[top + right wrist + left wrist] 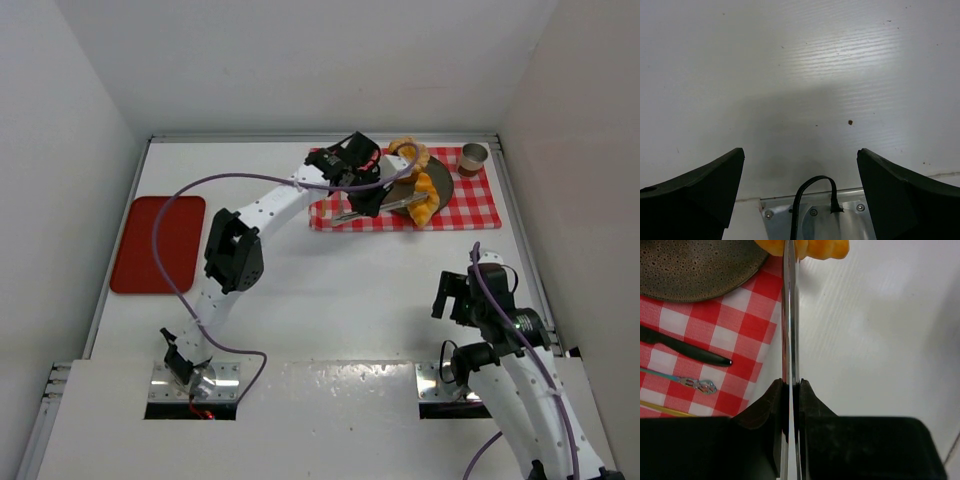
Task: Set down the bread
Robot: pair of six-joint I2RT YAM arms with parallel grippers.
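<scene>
My left gripper is shut on thin metal tongs, seen edge-on between its fingers. The tongs' tips reach the ridged golden-orange bun, which is at the front edge of the dark plate. Whether the tips grip the bun is cut off by the frame's top. The other bread lies at the back left of the dark plate, which also shows in the left wrist view. My right gripper is open and empty, low over the bare table near its base.
The red checked cloth carries a black-handled knife, a metal utensil and a small brown cup. A red tray lies at the table's left. White walls close in the back and sides.
</scene>
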